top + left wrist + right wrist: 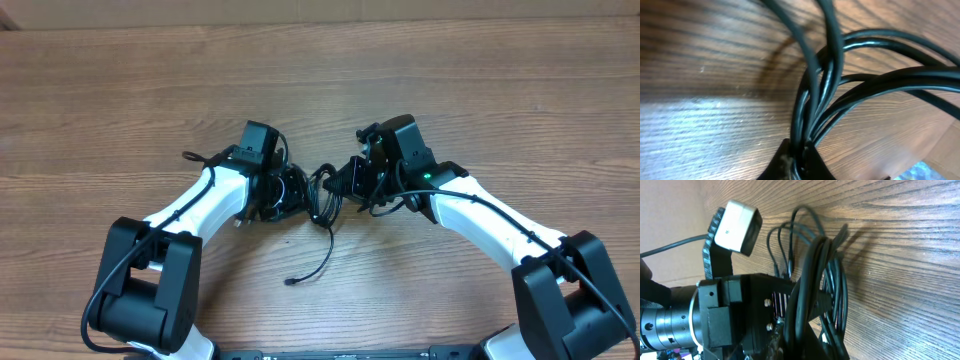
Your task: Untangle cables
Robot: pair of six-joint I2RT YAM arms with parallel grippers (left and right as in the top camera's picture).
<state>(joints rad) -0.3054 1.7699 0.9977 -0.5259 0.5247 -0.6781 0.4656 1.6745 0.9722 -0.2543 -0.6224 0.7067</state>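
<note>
the left pincer (292,190) is pressed together on several strands of the cables (322,197). they bunch between it and the right pincer (352,180), which is also closed and seemingly gripping the same bundle. one loose end (291,282) trails away from both pincers across the table (320,80). the cords look light, limp and smooth, so loops should slide apart but may snag at plugs. a single strand just outside the knot, or the free tail, seems the better hold. the left wrist view shows strands fanning out beyond its fingertips (781,162). only the overhead shows the tail. the right wrist view shows coils hanging beside the left wrist camera (737,227).
</note>
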